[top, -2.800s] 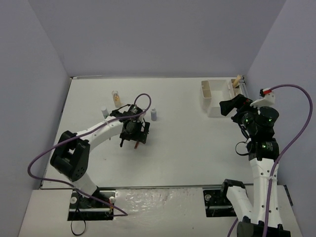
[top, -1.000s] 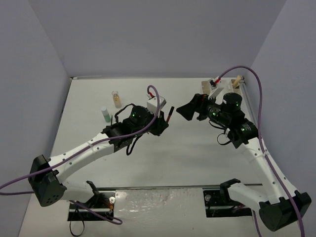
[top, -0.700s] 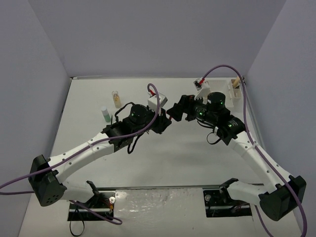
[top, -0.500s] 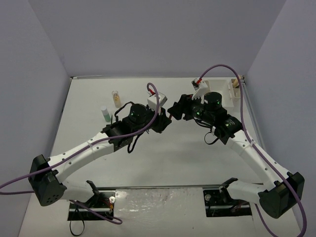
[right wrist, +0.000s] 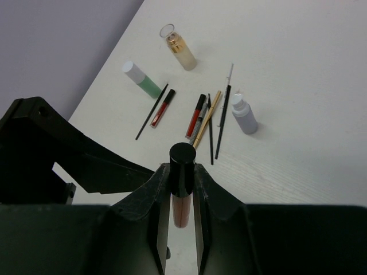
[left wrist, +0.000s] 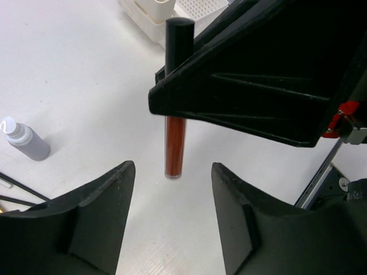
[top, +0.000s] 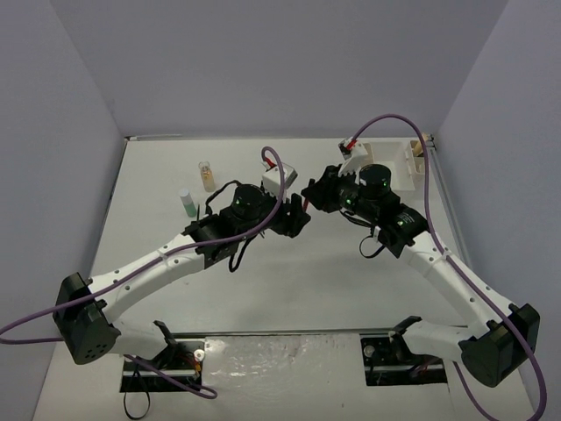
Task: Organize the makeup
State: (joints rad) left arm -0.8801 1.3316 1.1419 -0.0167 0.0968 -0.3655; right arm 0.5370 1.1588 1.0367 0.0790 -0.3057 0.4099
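A red tube with a black cap stands upright in the air, and my right gripper is shut on its cap. In the left wrist view the same tube hangs just beyond my left gripper, whose jaws stand open and apart from it. From above, both grippers meet mid-table, left and right. More makeup lies on the table: an amber bottle, a green bottle, a grey-purple bottle, thin black pencils and two red tubes.
The white compartmented box sits at the table's far right edge, also seen in the left wrist view as the box. The amber bottle and green bottle stand at the back left. Purple cables arc over both arms.
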